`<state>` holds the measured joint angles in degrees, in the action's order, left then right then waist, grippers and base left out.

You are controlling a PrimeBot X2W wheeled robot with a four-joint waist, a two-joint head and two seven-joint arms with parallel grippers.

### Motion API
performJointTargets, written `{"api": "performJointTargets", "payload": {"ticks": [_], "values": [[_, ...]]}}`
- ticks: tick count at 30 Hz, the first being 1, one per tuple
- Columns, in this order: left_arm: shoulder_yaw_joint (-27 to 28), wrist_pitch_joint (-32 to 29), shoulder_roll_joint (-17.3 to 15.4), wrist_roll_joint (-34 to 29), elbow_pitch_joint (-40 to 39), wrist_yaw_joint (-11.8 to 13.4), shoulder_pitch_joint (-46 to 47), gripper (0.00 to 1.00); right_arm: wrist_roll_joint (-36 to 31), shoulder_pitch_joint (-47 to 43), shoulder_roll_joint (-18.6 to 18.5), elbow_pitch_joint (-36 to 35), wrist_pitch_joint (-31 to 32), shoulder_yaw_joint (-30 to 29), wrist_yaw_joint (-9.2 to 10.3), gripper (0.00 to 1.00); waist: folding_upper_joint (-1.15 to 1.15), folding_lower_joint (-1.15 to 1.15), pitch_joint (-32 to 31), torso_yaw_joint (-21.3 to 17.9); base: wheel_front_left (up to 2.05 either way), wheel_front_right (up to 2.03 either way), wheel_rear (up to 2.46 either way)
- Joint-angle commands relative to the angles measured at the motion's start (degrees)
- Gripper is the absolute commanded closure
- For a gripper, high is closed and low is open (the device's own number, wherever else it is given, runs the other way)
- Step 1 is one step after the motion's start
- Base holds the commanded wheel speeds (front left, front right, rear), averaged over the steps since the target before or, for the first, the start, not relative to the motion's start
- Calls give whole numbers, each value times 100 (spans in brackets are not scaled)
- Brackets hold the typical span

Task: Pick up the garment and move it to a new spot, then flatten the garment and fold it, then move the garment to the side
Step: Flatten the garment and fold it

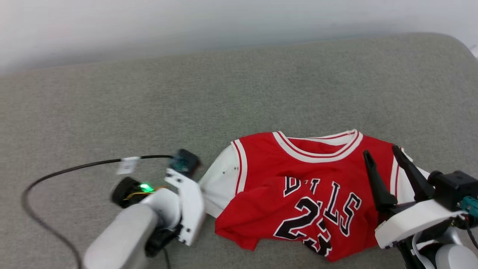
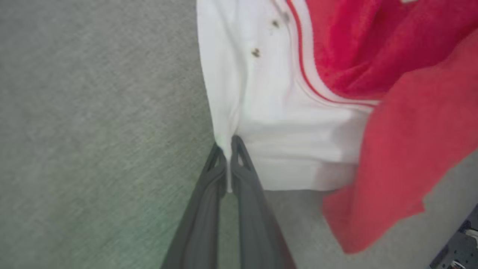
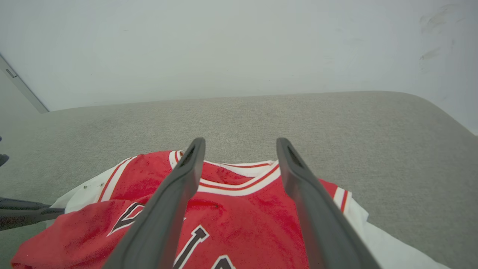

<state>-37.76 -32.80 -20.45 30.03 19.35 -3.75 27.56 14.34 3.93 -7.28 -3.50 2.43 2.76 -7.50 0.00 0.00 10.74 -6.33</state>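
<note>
- Fingers [image 2: 244, 179] of the left gripper [image 2: 226, 145] are pressed together, pinching the outer edge of the white sleeve [image 2: 283, 112] just above the grey cushion [image 1: 224, 93].
- Right gripper [image 1: 381, 150] stands at the lower right of the head view, its two dark fingers [image 1: 377, 179] spread wide with nothing between them, poised over the garment's right shoulder.
- Garment [image 1: 310, 186] lies chest-up on the cushion, in the lower middle and lower right of the head view, collar toward the top of the frame.
- Its red lower part is crumpled and folded over at the lower left, covering part of the black lettering.
- Black cable [image 1: 74, 168] loops across the cushion at the left of the head view, running to the left wrist.
</note>
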Motion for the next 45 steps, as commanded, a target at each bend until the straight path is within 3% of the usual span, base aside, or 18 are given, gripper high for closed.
{"api": "performJointTargets", "payload": {"ticks": [1, 10, 15, 17, 23, 28, 33, 41, 44, 45], "values": [[142, 106, -148, 54, -56, 124, -131, 100, -11, -90, -7, 11, 17, -23, 2, 0, 0, 0, -108, 109, 0, 0, 0], [1075, 499, -728, 493, -988, 1025, -1230, 100, -42, -282, 25, -17, 131, -176, 2, 0, 0, 0, -420, 443, 0, 0, 0], [1218, 497, -661, 850, -1088, 1219, -1869, 100, -48, -371, -1, -20, 199, -189, 2, 0, 0, 0, -514, 517, 0, 0, 0], [1290, 728, -551, 917, -1090, 1232, -1940, 0, -77, -387, -35, -40, 162, -191, 2, 0, 0, 0, -555, 532, 0, 0, 0], [1425, 1861, -276, 667, -1160, 1312, -2056, 0, -90, -572, -30, -3, 184, -245, 2, 0, 0, 0, -860, 576, 0, 0, 0], [1564, 3102, -59, 468, -1441, 1208, -2142, 0, -96, -745, -13, -41, 284, -285, 2, 0, 0, 0, -1073, 602, 0, 0, 0], [1641, 4015, 63, 156, -1682, 1336, -2238, 0, -77, -818, -16, -81, 369, -356, 2, 0, 0, 0, -1150, 644, 0, 0, 0], [1647, 4444, 75, -192, -1883, 1631, -2373, 0, 71, -887, 7, 64, 676, -743, 2, 0, 0, 0, -1142, 775, 0, 0, 0], [1642, 4494, 61, -262, -1963, 1664, -2339, 0, 295, -834, -98, 422, 1166, -1203, 2, 0, 0, 0, -1077, 842, 0, 0, 0], [1647, 4513, 54, -282, -2037, 1668, -2262, 0, 388, -689, -181, 667, 1608, -1500, 2, 0, 0, 0, -959, 882, 0, 0, 0]]}}
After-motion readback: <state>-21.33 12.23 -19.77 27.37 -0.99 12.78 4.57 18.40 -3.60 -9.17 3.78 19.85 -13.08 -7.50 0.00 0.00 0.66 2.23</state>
